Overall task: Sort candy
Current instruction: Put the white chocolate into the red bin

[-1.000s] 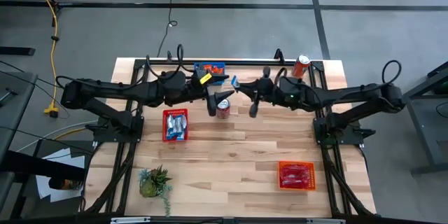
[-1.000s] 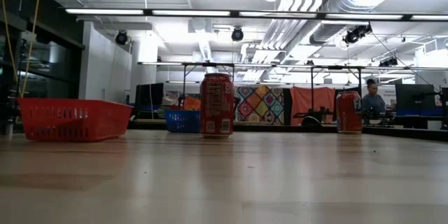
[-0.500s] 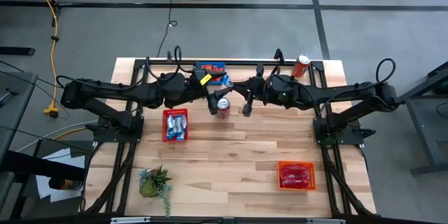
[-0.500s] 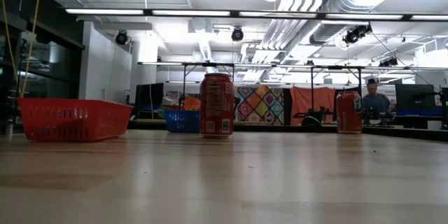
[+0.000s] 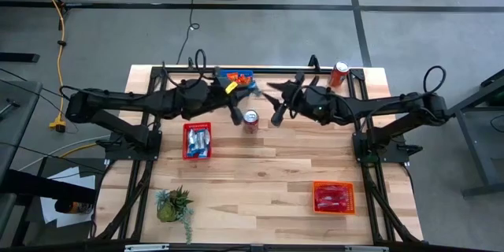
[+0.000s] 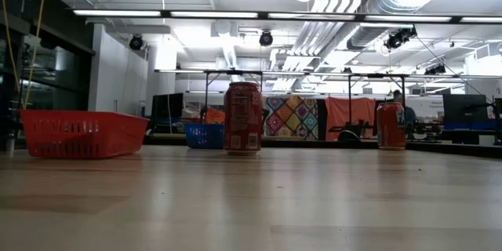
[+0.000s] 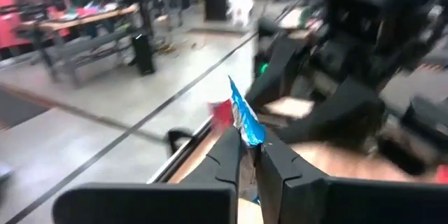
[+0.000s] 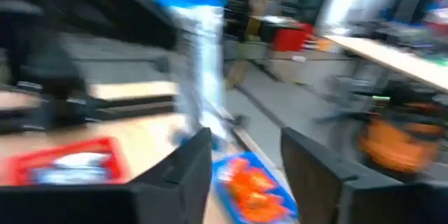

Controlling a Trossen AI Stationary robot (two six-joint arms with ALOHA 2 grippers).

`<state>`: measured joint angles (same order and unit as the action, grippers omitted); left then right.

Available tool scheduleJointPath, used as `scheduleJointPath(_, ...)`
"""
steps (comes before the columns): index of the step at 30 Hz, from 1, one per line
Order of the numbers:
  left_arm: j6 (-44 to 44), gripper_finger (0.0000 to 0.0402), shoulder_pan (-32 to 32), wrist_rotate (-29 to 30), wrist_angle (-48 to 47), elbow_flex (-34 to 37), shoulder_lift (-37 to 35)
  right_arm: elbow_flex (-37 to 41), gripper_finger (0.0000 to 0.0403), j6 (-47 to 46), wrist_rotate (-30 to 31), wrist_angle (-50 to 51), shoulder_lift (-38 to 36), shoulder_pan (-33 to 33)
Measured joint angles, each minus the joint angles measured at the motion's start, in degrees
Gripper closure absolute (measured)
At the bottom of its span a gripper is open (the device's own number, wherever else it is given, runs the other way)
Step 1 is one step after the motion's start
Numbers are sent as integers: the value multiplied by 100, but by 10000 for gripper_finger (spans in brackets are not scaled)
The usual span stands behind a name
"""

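Above the blue basket, left gripper pinches a blue-and-white candy; right gripper stands apart.

Motion-blurred blue-and-white candy packet

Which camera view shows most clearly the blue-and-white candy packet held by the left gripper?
The left wrist view: the blue-and-white packet stands pinched between the left gripper fingers. The right wrist view shows it blurred, the high view only as a small speck, and the low view not at all.
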<state>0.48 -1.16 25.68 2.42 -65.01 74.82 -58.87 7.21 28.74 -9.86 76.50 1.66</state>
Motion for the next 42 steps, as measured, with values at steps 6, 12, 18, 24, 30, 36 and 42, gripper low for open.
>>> scheduleJointPath(6,-355,399,-218,775,-2001,2,-839,-7,172,144,1394,1047,-247,-107)
scheduleJointPath(12,-2649,400,-453,804,-4808,127,-1518,-2,156,-818,1284,2590,-459,-91)
scheduleJointPath(18,-5122,401,-166,-196,-5114,1324,-2052,-2,155,-1662,1261,3860,-466,-91)
scheduleJointPath(24,-7457,401,626,-1140,-3992,2660,-2166,0,155,-2276,1112,4613,-466,-91)
scheduleJointPath(30,-8567,402,1323,-1027,-4197,2889,-2172,93,155,-2642,985,4738,-464,-95)
scheduleJointPath(36,-8376,402,1383,-998,-4573,2894,-1945,315,155,-2672,943,4441,-464,-95)
scheduleJointPath(42,-8075,375,1339,-999,-4578,2894,-1656,345,155,-2669,780,4270,-464,-95)
